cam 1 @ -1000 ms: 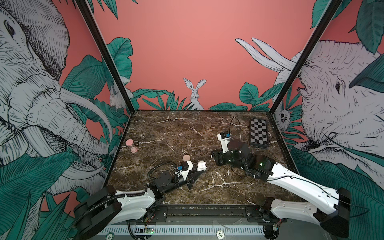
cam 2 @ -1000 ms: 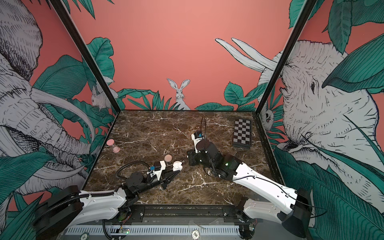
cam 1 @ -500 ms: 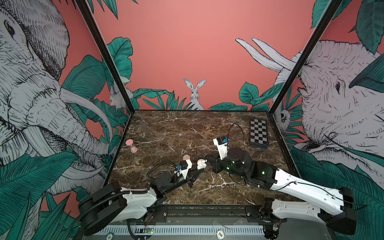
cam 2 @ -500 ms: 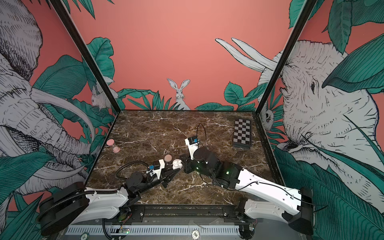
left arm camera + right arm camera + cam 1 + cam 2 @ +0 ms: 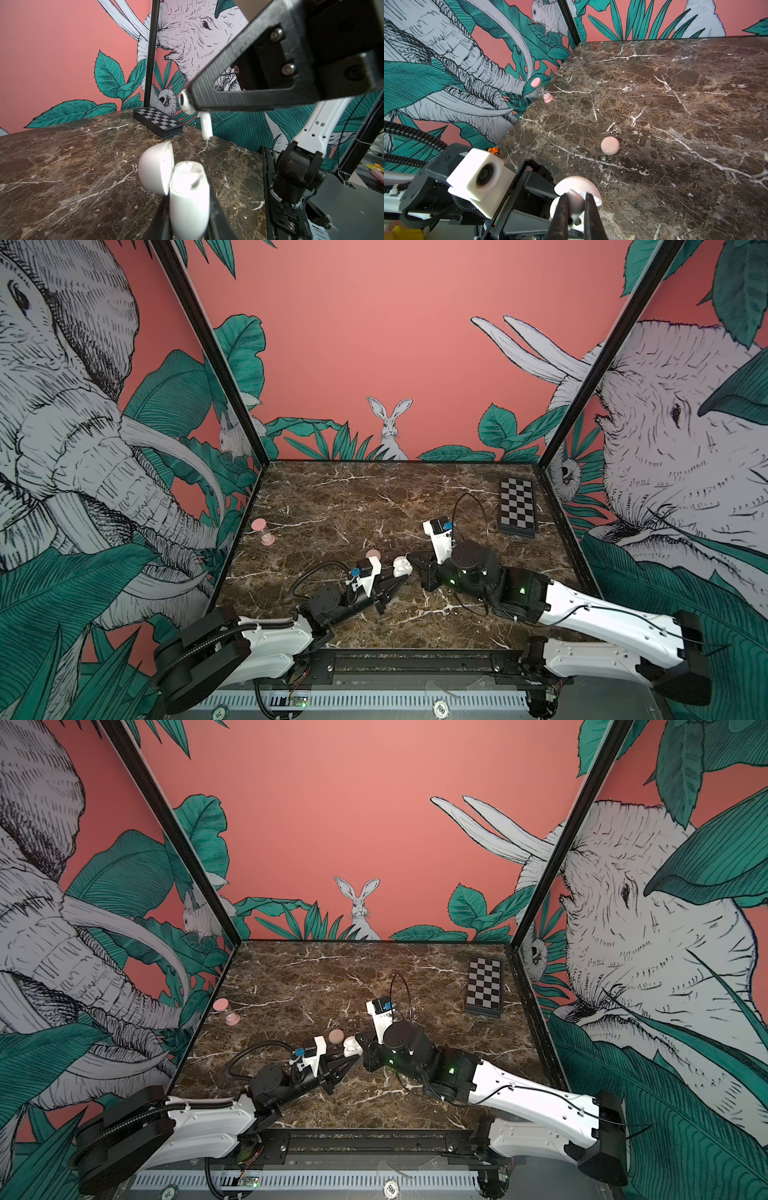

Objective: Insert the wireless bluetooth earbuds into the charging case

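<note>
**A:** Two arms reach well above the worktop (image 5: 332, 497) and meet a little toward 6 o'clock of its middle, as we see in both top views. The left arm (image 5: 270, 639) stretches in from 7 o'clock, the right arm (image 5: 582, 610) from 5 o'clock.

**B:** We find the left end effector (image 5: 395, 580) clenched on the charging case (image 5: 189, 197), whose lid (image 5: 154, 168) stands open. The right end effector (image 5: 411, 559) pinches one earbud (image 5: 205, 124) by its head. The stem hangs down near the case's open mouth and is not touching it in the left wrist view.

**A:** What can't we make out?

**B:** The case's sockets are blurred there, so we cannot tell whether another bud sits inside. The left fingers (image 5: 216, 220) are cut off at the picture's edge. In the right wrist view the right fingers (image 5: 562, 212) cover most of the earbud.
</note>
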